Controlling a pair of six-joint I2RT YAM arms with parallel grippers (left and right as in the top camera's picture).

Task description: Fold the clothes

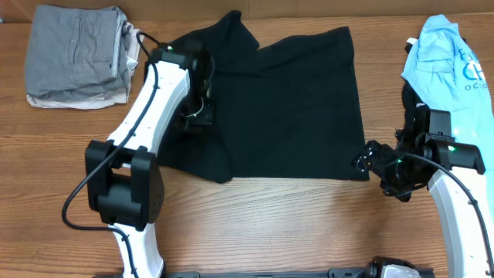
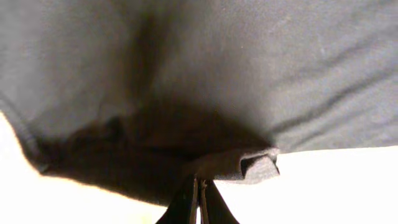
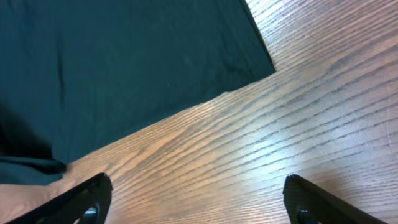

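Wood-grain bench (image 1: 270,224) carries a black T-shirt (image 1: 293,100). At its edge the left pincer (image 2: 199,184) pinches a fold of fabric. Just beside its corner the right pincer (image 3: 196,199) hangs spread.

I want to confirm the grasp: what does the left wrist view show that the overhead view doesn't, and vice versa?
Only left wrist: the left gripper shut on a pinched edge fold of the black T-shirt. Only overhead: the light blue T-shirt at far right, the folded grey garments at top left, the right gripper beside the black shirt's corner. Both: the black T-shirt itself.
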